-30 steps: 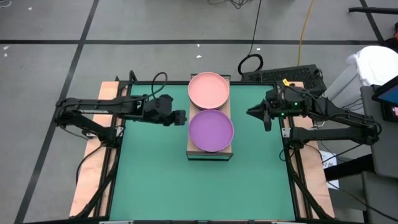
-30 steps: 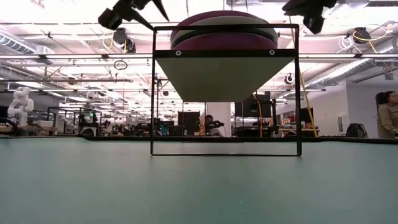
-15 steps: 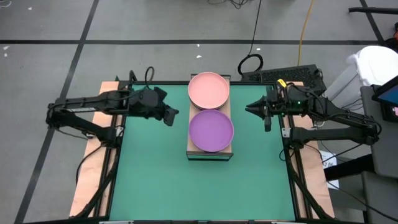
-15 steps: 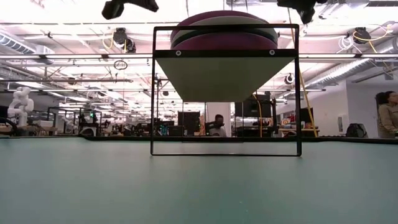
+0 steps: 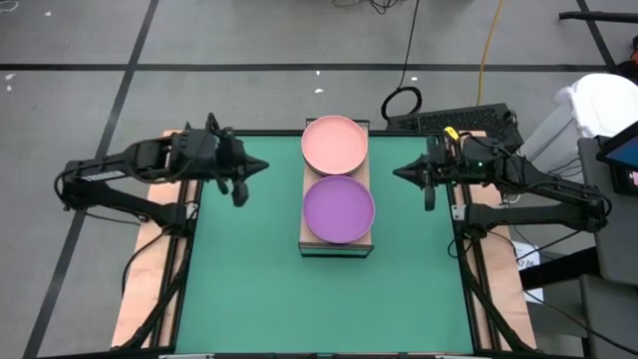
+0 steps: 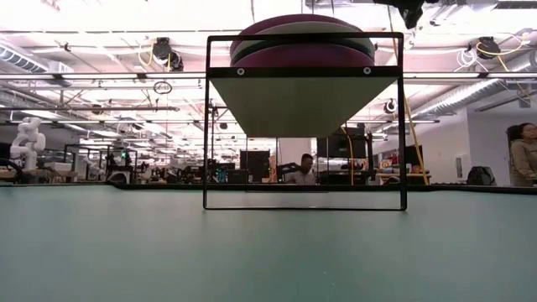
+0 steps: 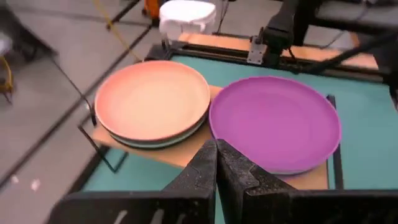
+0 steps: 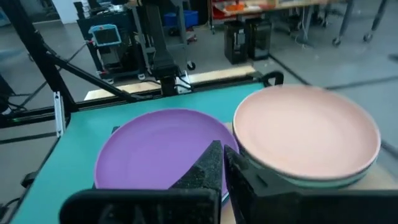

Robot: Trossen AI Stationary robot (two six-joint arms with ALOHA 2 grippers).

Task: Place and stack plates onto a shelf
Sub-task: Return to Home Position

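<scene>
The wooden shelf [image 5: 337, 242] stands on a black frame at the middle of the green mat [image 5: 249, 289]. Two stacks of plates rest on it. The far stack has a pink plate [image 5: 335, 144] on top, with a pale green rim [image 7: 163, 143] under it. The near stack is topped by a purple plate [image 5: 338, 208]. My left gripper [image 5: 261, 167] is shut and hangs to the left of the shelf, holding nothing. My right gripper [image 5: 399, 173] is shut, level with the shelf's right side, and also holds nothing. Both point toward the plates.
In the low view the shelf's board [image 6: 302, 101] sits high on thin black legs [image 6: 205, 134] with open room under it. Bare mat lies near and on both sides. A keyboard [image 5: 469, 120] and cables lie beyond the far right corner. People [image 6: 524, 159] show in the room behind.
My left gripper has drawn back from the shelf toward the table's left edge and risen out of the low view. It has rolled about its own line and shut. The plates and the shelf have stayed still.
</scene>
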